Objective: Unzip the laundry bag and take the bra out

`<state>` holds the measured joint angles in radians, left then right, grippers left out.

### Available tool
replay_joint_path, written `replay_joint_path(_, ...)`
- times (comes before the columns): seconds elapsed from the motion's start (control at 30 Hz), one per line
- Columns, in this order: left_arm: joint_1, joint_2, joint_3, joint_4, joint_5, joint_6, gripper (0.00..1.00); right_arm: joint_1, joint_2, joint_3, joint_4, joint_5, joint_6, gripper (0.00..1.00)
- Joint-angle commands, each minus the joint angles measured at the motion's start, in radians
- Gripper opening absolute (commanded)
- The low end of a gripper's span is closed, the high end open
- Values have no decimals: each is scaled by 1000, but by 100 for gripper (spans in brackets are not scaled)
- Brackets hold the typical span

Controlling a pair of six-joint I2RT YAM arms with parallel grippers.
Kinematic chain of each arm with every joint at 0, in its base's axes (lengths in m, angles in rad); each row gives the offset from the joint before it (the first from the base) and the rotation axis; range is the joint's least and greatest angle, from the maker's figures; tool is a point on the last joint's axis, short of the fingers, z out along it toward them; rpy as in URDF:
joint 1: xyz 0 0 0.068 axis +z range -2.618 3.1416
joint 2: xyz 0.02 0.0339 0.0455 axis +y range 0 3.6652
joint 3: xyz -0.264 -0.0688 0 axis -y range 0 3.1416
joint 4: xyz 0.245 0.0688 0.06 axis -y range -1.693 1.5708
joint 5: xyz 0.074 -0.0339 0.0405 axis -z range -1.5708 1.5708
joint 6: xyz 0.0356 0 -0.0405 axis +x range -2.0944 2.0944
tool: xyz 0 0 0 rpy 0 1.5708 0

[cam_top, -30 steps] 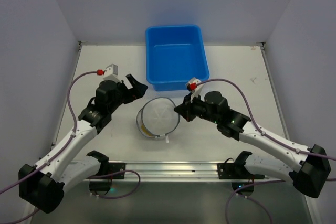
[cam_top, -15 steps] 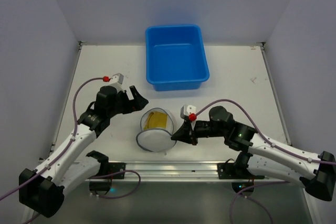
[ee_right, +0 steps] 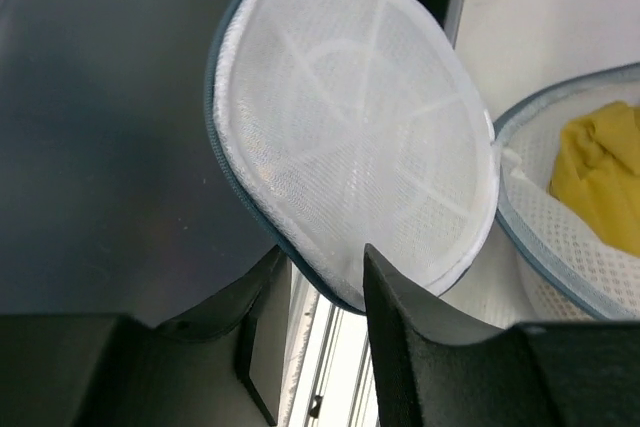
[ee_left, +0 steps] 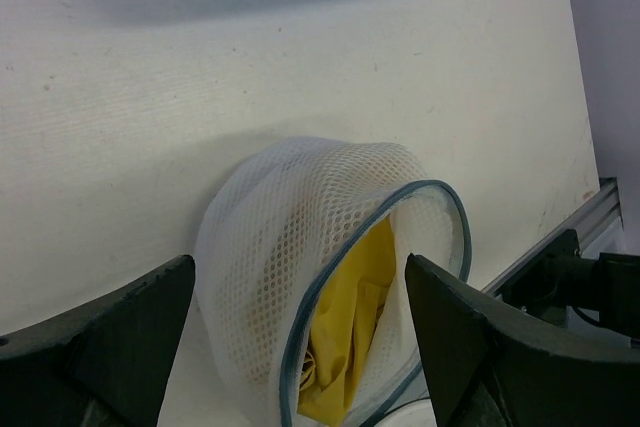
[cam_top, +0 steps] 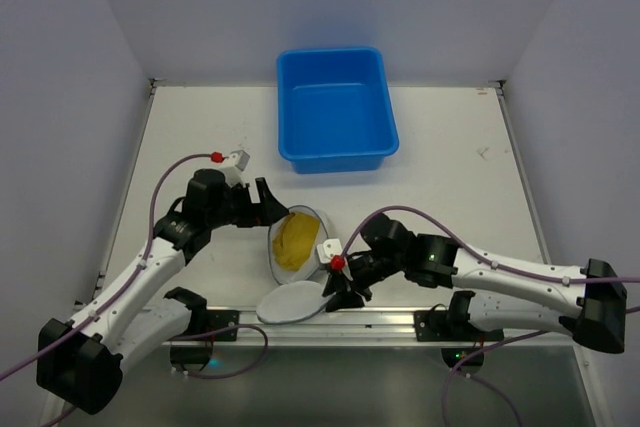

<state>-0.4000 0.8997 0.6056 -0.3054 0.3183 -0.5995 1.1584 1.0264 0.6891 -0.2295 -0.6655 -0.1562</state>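
Since half a second ago, my right gripper (cam_top: 330, 292) has dragged the end panel (cam_top: 292, 302) nearer, to the table's (cam_top: 450, 147) near edge, and the laundry bag (ee_left: 270, 247) now gapes open. That gripper is letting go of the panel's zip rim. The bra (cam_top: 293, 242) lies bunched inside the bag, near centre, well short of the blue tub (cam_top: 335, 112) at the far side. My left gripper (cam_top: 275, 209) is spread, one finger on either side of the bag's far-left wall.

top: high overhead, facing down, far | wrists: close, angled down | shared: laundry bag (ee_left: 260, 247)
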Motion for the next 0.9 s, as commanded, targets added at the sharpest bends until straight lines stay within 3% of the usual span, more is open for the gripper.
replay_joint_path(0.0, 6, -8, 2, -3, 50, 52, 89, 1, -18, 49, 13, 67, 16, 39)
replay_joint_path(0.2, 6, -13, -17, 5, 39, 69, 86, 1, -86, 58, 55, 26, 75, 66)
replay_joint_path(0.4, 6, 13, -39, 20, 44, 72, 82, 1, -66, 104, -10, -197, 61, 85)
replay_joint_path(0.57, 6, 7, -52, 29, 39, 72, 70, 0, 6, 102, 102, 154, 216, 85)
replay_joint_path(0.6, 6, 7, -53, 37, 38, 73, 63, 0, 71, 125, 111, 223, 256, 84)
replay_joint_path(0.7, 6, 11, -63, 45, 41, 72, 54, -2, 181, 179, 111, 315, 346, 84)
replay_joint_path(0.87, 6, -1, -78, 48, 48, 63, 28, -49, 340, 178, 188, 509, 484, 83)
